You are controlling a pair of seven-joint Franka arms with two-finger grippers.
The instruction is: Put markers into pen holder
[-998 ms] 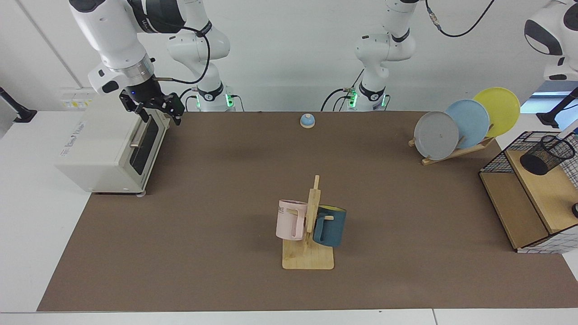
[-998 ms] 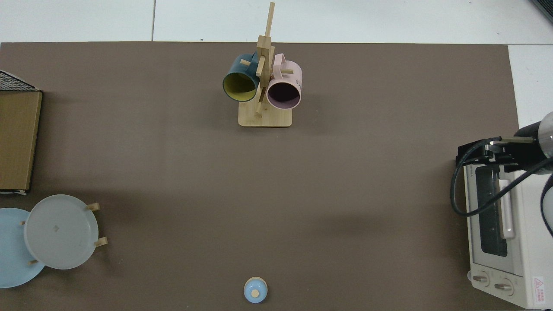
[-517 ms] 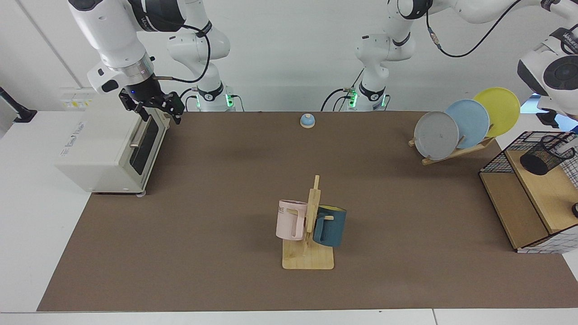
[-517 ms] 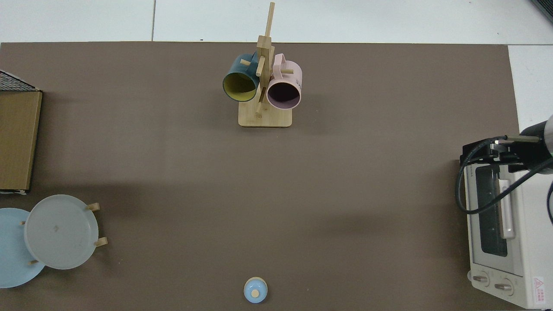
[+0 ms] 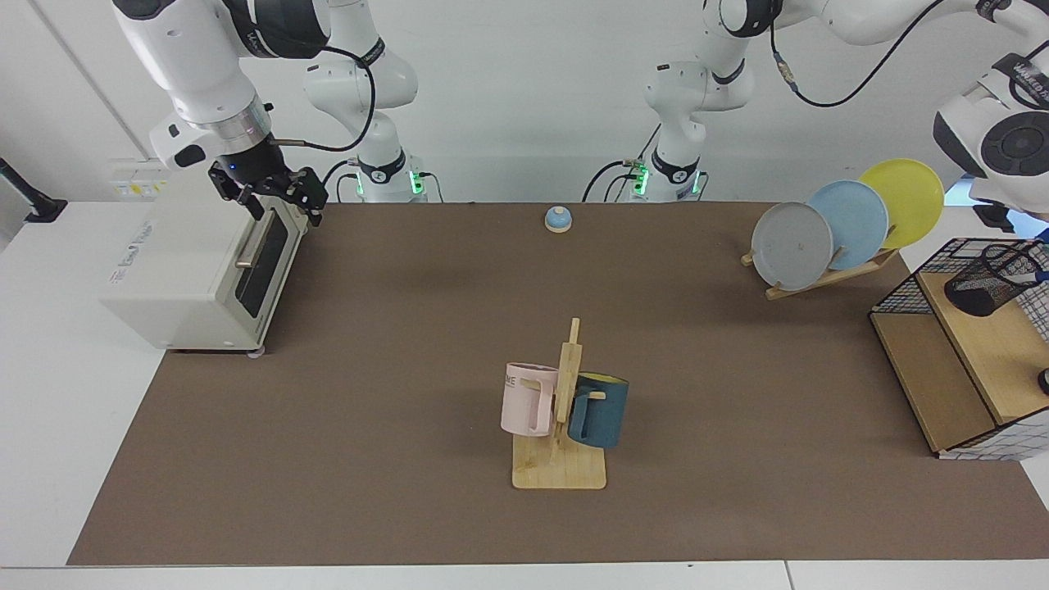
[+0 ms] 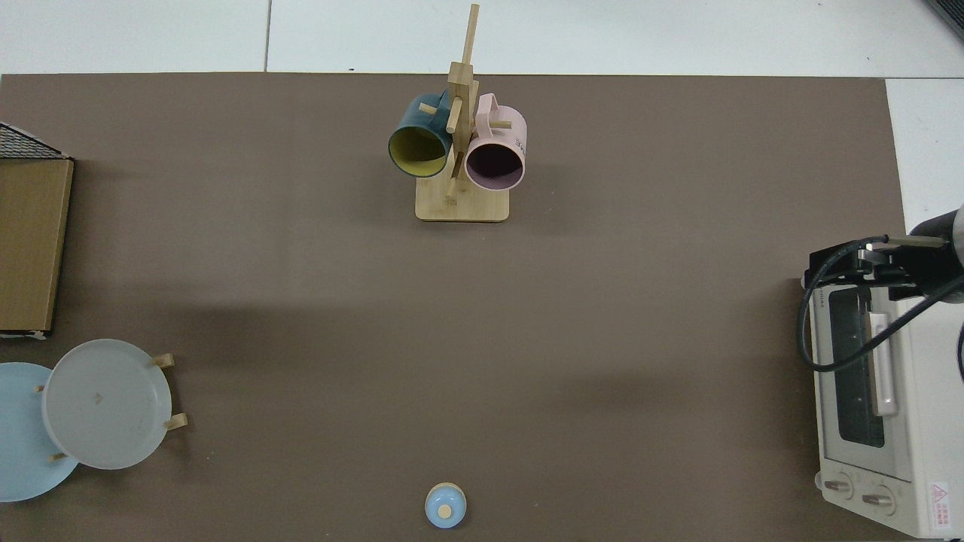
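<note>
The right gripper (image 5: 279,199) hangs high with fingers apart; the left arm's wrist sits high.

Lighting: bright, even, diffuse, from overhead; both views well exposed.

Shadows: soft-edged and faint. On the brown mat (image 5: 410,393), broad pale shadow bands lie across the middle in both views. The toaster oven (image 5: 197,270) casts a narrow dark strip at its base, toward 6 o'clock in the facing view. The mug rack (image 5: 560,426) throws only a slight shadow beside its base.

Glare: mild sheen on the white arm shells and on the grey plate (image 5: 792,246); a bright blue-white patch at 3 o'clock, the facing view's edge.

Focus: sharp across the desk (image 5: 49,459). Fine mesh of the pen holder (image 5: 987,283) resolves poorly.

Distortion: none evident; mat edges run straight in the top view.
</note>
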